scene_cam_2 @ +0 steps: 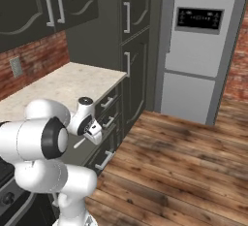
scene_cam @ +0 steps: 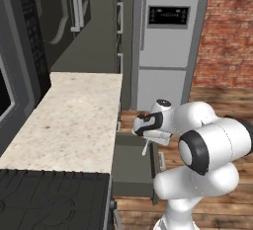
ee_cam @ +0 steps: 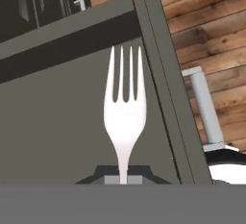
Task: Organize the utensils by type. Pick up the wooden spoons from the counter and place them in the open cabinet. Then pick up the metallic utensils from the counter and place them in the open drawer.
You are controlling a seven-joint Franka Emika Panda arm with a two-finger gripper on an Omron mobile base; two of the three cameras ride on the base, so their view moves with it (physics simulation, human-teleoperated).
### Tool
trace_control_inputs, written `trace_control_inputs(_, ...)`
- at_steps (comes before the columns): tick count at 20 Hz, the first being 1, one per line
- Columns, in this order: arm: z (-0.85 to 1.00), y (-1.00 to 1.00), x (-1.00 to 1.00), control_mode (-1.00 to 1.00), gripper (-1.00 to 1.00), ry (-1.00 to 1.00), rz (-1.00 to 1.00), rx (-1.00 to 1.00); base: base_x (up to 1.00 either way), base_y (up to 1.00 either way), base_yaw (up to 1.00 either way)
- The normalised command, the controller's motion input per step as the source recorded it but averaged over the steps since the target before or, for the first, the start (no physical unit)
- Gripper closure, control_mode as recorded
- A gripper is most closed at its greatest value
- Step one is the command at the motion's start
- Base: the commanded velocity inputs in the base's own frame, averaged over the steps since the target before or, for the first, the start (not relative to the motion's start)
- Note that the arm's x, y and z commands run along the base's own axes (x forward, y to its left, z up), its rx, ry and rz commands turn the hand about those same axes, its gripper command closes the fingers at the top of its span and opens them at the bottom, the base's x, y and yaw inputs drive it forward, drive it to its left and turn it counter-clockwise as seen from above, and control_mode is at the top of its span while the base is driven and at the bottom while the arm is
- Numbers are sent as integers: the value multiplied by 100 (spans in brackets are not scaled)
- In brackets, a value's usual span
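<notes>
Gripping a white fork (ee_cam: 124,117), the gripper (ee_cam: 123,176) hangs over the open drawer (scene_cam: 131,167); no writing legible.

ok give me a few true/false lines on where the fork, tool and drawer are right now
1. The tool grips a white fork by its handle. True.
2. The fork's tines point back toward the tool. False: they point away from it, over the drawer's inside.
3. The drawer under the counter is pulled open. True.
4. The fork lies flat on the counter. False: it hangs from the tool above the open drawer.
5. The floor beside the drawer is wooden planks. True.
</notes>
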Motion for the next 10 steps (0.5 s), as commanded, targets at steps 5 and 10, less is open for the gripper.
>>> trace_control_inputs(5, -21, 0, 10, -100, 100, 3, 0, 0, 0, 0, 0)
trace_control_inputs(10, -23, 0, 10, -100, 100, 2, 0, 0, 0, 0, 0)
